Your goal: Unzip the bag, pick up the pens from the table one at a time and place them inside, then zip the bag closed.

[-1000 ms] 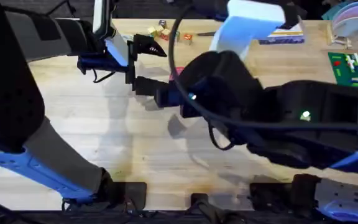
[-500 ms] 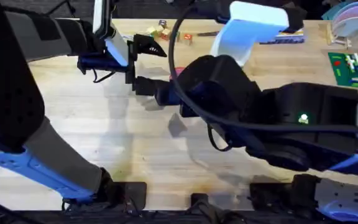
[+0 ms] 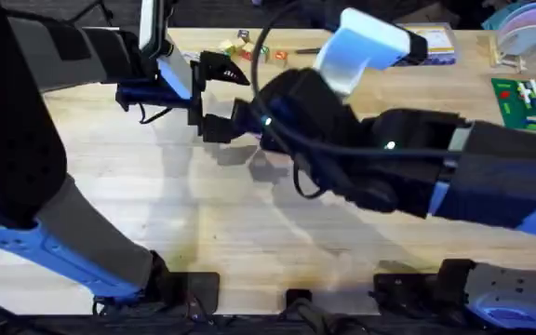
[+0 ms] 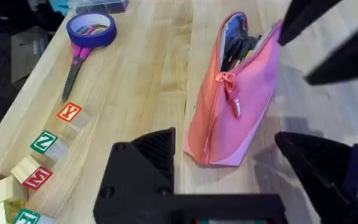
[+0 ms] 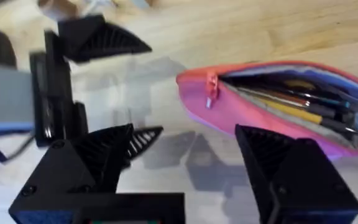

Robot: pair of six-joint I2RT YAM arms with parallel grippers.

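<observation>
Zipping stage: bag [image 5: 272, 106] lay on surface [image 4: 142, 93], mouth gaping, pens [image 5: 297, 99] inside.
Left gripper [image 4: 229, 180]: fingers spread, empty.
Right gripper [image 5: 185, 162]: fingers spread, nearing zipper pull [image 5: 211, 87].

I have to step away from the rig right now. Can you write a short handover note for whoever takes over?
Left gripper: open, empty, just short of the bag's closed end.
Right gripper: open, empty, beside the bag.
Bag: pink, lying on the table, zipper open along most of its length, pull near one end.
Pens: several already inside the open bag. I see none loose on the table in these views, though the arms hide part of it from overhead.
Done: unzipping, at least some pens loaded.
Left: check for stray pens, then zip the bag closed.
</observation>
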